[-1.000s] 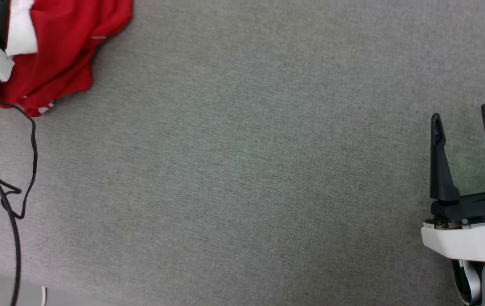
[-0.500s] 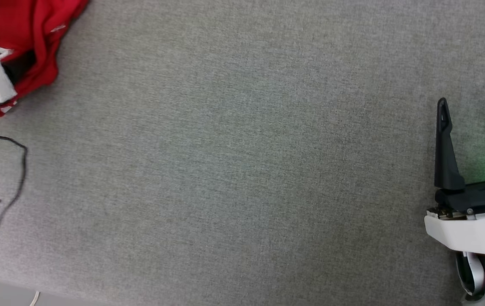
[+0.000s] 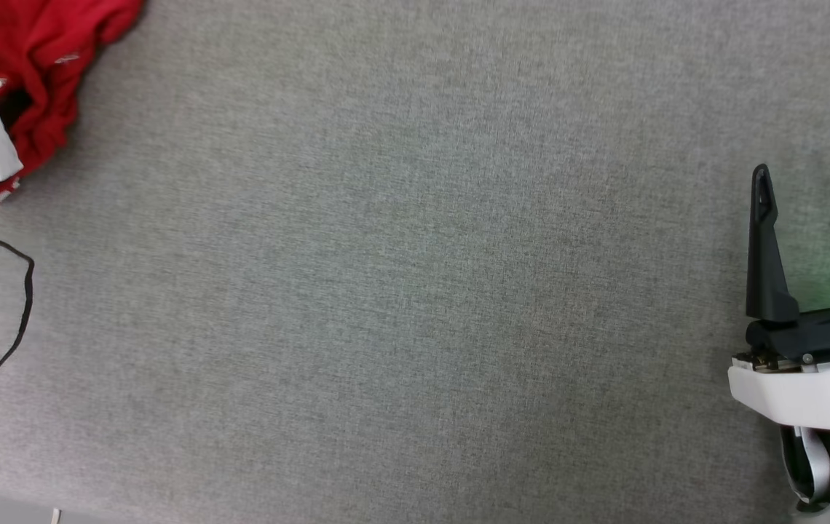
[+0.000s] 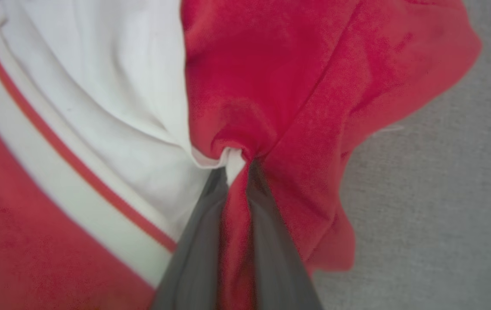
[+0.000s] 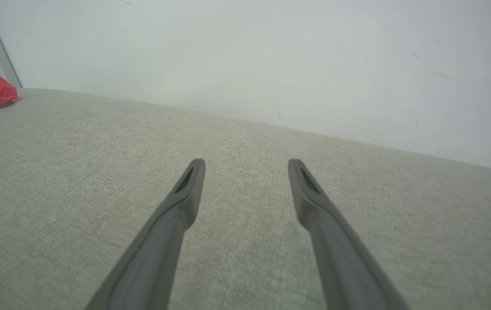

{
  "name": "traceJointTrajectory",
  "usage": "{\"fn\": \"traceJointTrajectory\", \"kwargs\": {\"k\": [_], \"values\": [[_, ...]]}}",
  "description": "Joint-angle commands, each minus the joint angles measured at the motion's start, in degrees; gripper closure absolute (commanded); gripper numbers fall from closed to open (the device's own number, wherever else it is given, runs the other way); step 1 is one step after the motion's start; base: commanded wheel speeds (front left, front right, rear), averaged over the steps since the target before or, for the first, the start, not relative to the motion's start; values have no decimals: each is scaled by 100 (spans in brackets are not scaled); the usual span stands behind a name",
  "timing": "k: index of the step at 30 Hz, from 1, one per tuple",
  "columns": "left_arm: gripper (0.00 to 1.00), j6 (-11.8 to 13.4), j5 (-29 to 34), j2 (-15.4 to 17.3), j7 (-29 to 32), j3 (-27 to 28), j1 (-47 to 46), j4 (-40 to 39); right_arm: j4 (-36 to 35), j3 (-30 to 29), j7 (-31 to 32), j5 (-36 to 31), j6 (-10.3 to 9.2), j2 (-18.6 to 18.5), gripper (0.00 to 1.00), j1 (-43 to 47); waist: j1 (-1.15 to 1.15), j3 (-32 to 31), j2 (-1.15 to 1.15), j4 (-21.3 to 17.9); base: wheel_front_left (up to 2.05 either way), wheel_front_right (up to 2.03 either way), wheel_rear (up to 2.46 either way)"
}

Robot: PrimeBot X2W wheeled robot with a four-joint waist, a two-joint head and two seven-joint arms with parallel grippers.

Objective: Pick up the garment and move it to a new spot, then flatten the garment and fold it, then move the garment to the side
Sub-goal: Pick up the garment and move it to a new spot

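garment is seen bunched at the far-left part of the grey fabric surface | left gripper is pinched tight on a red fold of it, beside the white sleeve | right gripper is held spread apart and empty over the surface's right side

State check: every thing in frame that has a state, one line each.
left gripper: shut, pinching a fold of the garment
right gripper: open, empty, well apart from the garment
garment: crumpled in a bunch, not flattened, not folded
black cable: slack, lying in a loose loop on the grey surface
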Motion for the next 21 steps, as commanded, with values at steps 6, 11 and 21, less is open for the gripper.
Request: {"fn": "traceJointTrajectory", "kwargs": {"k": [6,11,21], "values": [[100,-4,115,189,-707,-514,-339,-244,183,32,-14,213,-4,8,0,113,0,-644,0,56,0,0,0],[100,-4,289,317,-1062,-1092,-698,-716,359,53,-14,444,-4,8,0,226,0,-1094,0,15,0,0,0],[100,-3,590,223,-1308,-2139,-1518,-1818,533,10,-14,803,-4,8,0,417,0,-1655,0,-432,0,0,0]]}}
